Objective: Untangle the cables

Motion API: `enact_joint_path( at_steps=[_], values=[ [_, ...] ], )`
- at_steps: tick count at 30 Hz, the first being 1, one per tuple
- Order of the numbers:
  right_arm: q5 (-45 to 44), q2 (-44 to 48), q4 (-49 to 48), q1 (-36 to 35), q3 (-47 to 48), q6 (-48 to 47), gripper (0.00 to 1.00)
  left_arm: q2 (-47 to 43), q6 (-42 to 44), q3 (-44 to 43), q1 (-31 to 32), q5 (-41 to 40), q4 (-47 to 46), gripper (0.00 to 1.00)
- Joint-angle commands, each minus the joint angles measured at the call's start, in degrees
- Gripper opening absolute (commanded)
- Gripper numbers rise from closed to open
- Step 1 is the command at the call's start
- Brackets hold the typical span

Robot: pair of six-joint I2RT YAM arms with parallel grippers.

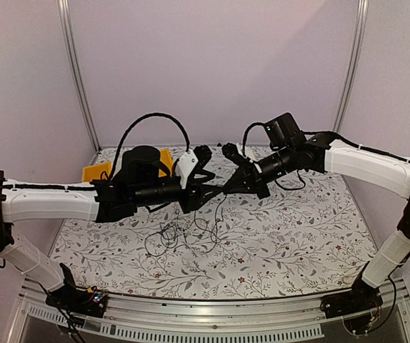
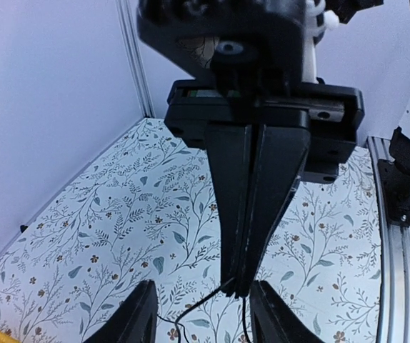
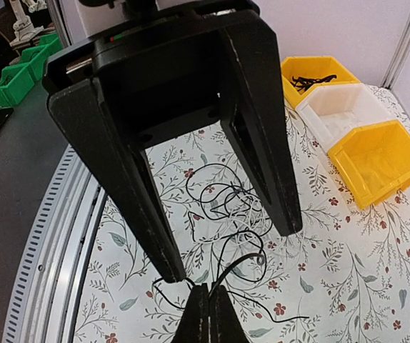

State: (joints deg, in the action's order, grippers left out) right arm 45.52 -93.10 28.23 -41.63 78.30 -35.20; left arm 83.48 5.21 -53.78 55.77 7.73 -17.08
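Note:
The cables (image 1: 180, 232) lie as a loose tangle of thin black and white wires (image 3: 237, 196) on the floral tablecloth, with strands rising to the grippers above. My right gripper (image 3: 210, 287) is shut on a black cable strand, held up over the tangle. In the left wrist view the right gripper (image 2: 239, 289) points down between my left gripper's fingers, and the strand (image 2: 191, 307) trails from its tips. My left gripper (image 2: 203, 300) is open and straddles those tips without gripping. The two grippers meet tip to tip above mid-table, left gripper (image 1: 216, 191) against right gripper (image 1: 226, 187).
Two yellow bins (image 3: 376, 161) (image 3: 318, 71) and a white bin (image 3: 341, 107) stand along the table's far left side; the yellow ones also show behind the left arm (image 1: 96, 171). Green bins (image 3: 8, 82) sit off the table. A metal rail (image 3: 55, 236) runs along the near edge.

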Motion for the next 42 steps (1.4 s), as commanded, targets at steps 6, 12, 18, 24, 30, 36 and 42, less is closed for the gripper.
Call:
enact_joint_path(
  at_steps=[6,12,18,24,30,36,42],
  values=[
    [-0.69,1.86,-0.64,-0.28,-0.51,-1.27,0.0,-0.34,5.54,-1.2,-0.54,4.14,3.69,0.45],
    [0.38,2.55,0.2,-0.28,-0.25,-2.49,0.0,2.72,6.2,-2.42,-1.39,7.41,3.86,0.36],
    [-0.64,2.82,0.34,-0.29,-0.58,-3.0,0.0,3.25,5.79,-2.4,-1.58,7.69,3.01,0.2],
    [-1.08,2.59,0.34,-0.3,-0.87,-3.46,0.0,2.76,5.7,-1.27,-1.83,4.24,1.22,0.07],
    [-3.26,2.53,0.16,-0.23,-1.12,-3.65,0.09,0.57,4.07,-1.56,-3.84,-3.89,3.94,0.0],
    [-6.12,2.66,-1.24,1.0,-2.82,-3.76,0.35,-8.29,-2.96,-2.03,-9.48,-9.18,9.52,0.0],
    [-6.89,1.77,-3.2,1.98,-4.92,-3.21,0.45,-17.15,-9.3,-4.6,-15.44,-14.98,17.71,0.0]
  ],
)
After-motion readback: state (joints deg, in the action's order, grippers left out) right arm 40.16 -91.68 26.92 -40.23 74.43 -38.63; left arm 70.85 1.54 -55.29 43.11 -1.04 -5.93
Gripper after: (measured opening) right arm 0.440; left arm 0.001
